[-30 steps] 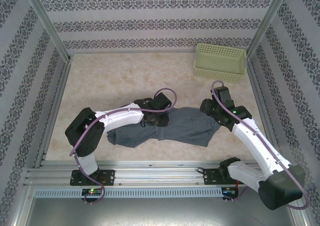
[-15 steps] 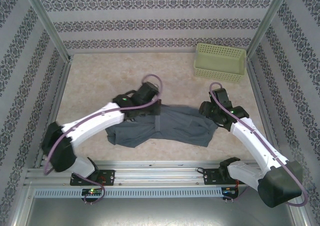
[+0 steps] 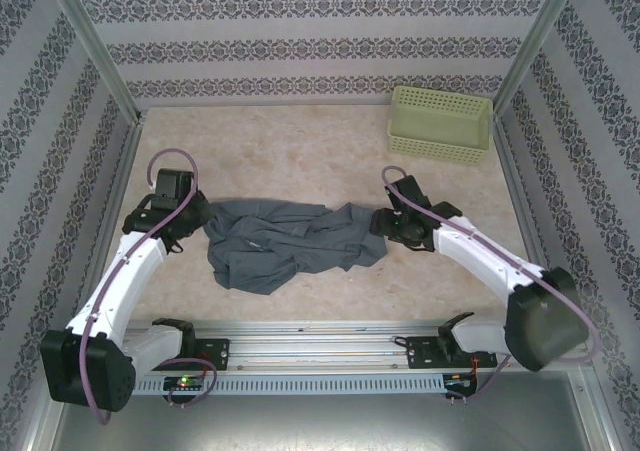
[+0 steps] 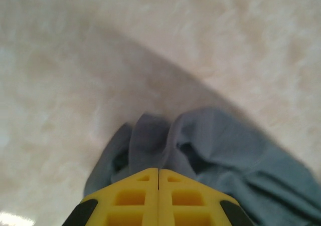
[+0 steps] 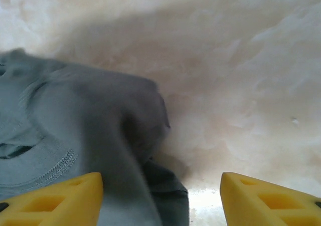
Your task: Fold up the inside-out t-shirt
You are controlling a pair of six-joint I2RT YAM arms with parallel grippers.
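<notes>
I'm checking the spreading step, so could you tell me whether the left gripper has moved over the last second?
Yes. The left gripper, shut on the t-shirt, has swung left, farther from the basket and nearer the left wall.

Slate blue-grey t-shirt (image 3: 290, 246), pale green basket (image 3: 440, 123), mottled beige table (image 3: 280, 151)
</notes>
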